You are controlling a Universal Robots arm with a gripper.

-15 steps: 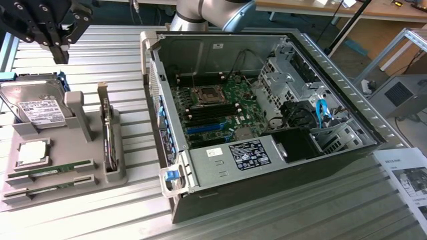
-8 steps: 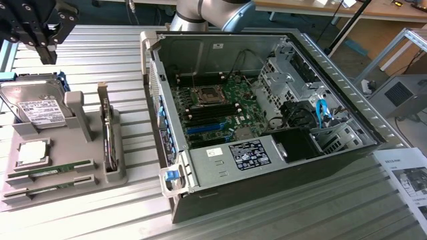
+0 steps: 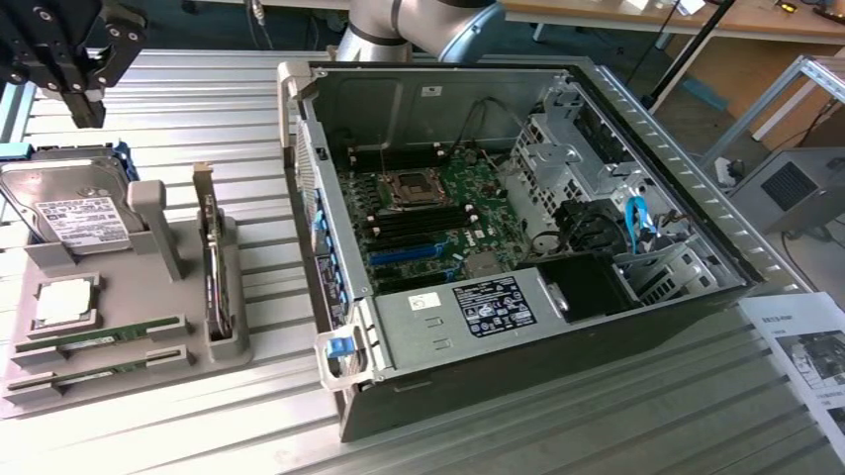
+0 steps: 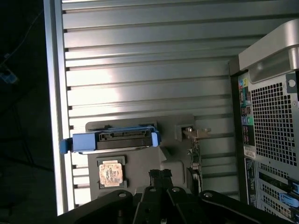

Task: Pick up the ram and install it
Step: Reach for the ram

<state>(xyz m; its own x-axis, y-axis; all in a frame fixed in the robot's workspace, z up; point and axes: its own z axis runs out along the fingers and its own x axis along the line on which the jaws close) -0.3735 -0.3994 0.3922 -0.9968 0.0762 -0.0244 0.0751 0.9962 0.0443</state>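
On the ribbed metal surface (image 3: 237,99), the ram (image 3: 103,337) lies in the grey holder's (image 3: 139,297) near slot, not yet picked; farther back, the gripper (image 3: 85,111) hangs above the hard drive (image 3: 73,203), fingers closed, empty

Open computer case (image 3: 436,99) on a ribbed metal table (image 3: 237,89); beside it, a grey tray (image 3: 139,292) holding a hard drive (image 3: 73,208).

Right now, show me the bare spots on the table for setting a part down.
Bare table: the strip nearest the exterior camera, bordering the parts holder and computer case, and the narrow lane between them. Crowded: the holder's slots and the case's inside.
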